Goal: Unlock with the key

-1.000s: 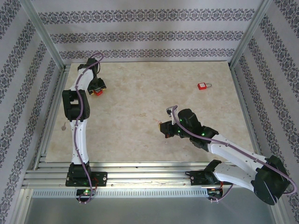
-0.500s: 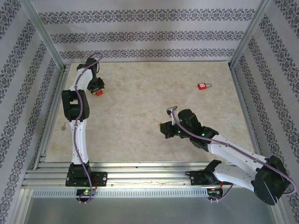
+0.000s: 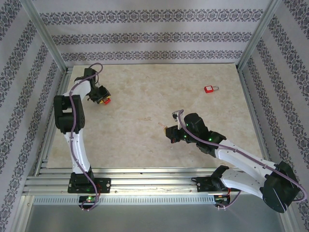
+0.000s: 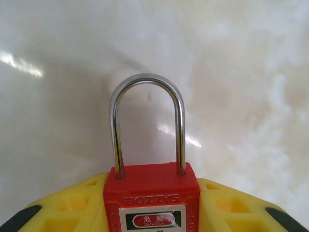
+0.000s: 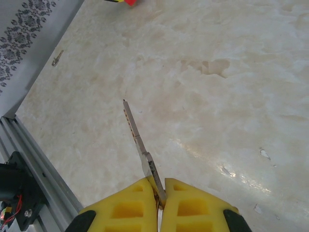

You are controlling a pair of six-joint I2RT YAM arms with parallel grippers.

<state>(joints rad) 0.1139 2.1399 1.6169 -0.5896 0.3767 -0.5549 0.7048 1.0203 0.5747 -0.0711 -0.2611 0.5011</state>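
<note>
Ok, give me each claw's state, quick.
Left claw: closed on the red padlock.
Right claw: closed on the key.

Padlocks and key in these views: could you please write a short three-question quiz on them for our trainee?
1. True or false: the right gripper is shut on the key.
2. What does the left gripper hold? A) a red padlock B) a screwdriver C) nothing.
3. How many padlocks lie loose on the table?
Key: 1 true; 2 A; 3 one, the loose padlock at far right.
</note>
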